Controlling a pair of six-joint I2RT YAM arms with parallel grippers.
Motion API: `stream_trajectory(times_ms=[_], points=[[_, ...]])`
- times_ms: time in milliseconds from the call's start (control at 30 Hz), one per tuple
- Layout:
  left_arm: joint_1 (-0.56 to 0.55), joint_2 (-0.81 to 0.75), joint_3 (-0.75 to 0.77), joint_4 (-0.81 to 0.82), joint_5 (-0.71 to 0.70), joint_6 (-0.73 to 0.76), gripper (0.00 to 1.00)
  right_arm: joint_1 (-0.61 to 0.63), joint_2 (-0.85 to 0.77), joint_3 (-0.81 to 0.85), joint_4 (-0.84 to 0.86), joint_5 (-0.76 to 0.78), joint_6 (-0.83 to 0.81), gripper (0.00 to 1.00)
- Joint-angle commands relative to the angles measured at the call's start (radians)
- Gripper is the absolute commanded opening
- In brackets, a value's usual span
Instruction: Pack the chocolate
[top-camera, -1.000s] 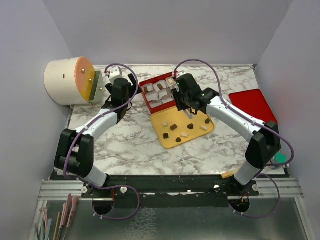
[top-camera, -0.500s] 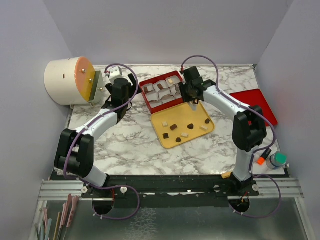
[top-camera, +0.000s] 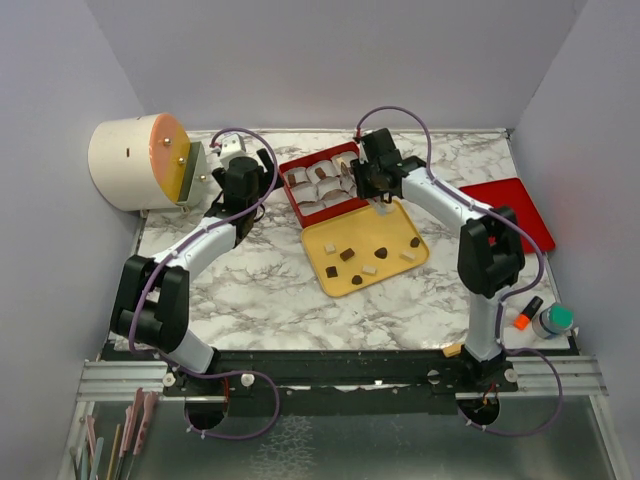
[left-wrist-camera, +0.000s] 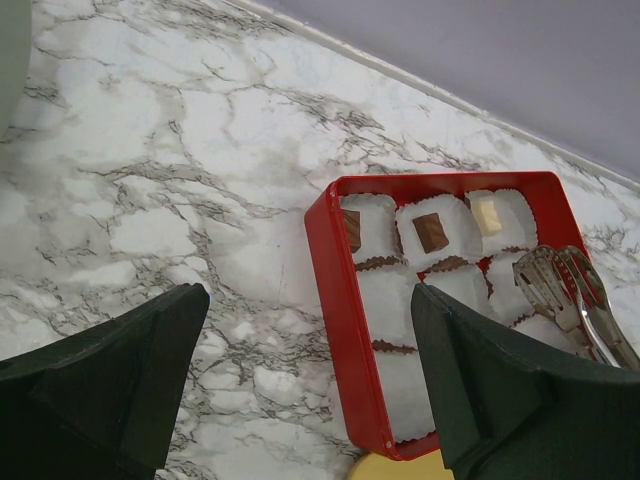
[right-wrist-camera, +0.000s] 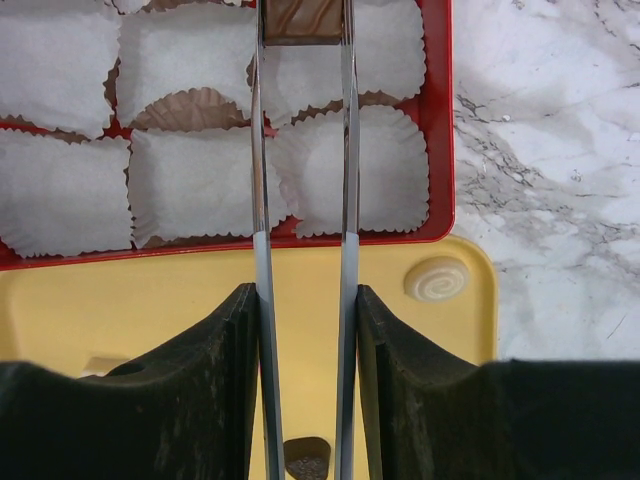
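Plain pale lilac-grey walls close in three sides. White marble-look table with grey veins fills the middle of the top view. A metal rail along the bottom of that view carries both arm bases.

The left arm curves up the left side and the right arm up the right. A white drum with an orange face lies on its side at upper left, at the table corner. A flat red lid sits at the right edge.

The yellow tray is at centre, touching the red box just above it. The box is lined with white paper cups.

- The left end effector has its fingers spread wide with nothing in them, just left of the box.
- The right end effector is clamped on metal tweezers over the box's right end.

The tweezers' tips pinch one brown chocolate above the cups. The rest of the chocolate is loose brown and cream bits scattered on the tray, with a few already in cups along the box's upper row.

An orange marker and a green-capped bottle are at lower right.
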Motion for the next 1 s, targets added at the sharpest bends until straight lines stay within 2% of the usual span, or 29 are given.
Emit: stream_trajectory(times_ms=[0, 267, 667, 967], points=[[-0.002, 0.008, 0.01, 0.011, 0.012, 0.009, 0.93, -0.009, 0.021, 0.037, 0.035, -0.009, -0.012, 0.09], [-0.002, 0.011, 0.01, 0.011, 0.01, 0.01, 0.93, -0.015, 0.037, 0.045, 0.033, -0.001, -0.018, 0.11], [-0.002, 0.016, 0.01, 0.011, 0.009, 0.012, 0.93, -0.022, 0.057, 0.05, 0.031, 0.003, -0.012, 0.3], [-0.002, 0.019, 0.01, 0.011, 0.009, 0.012, 0.93, -0.029, 0.06, 0.056, 0.031, -0.004, -0.012, 0.35]])
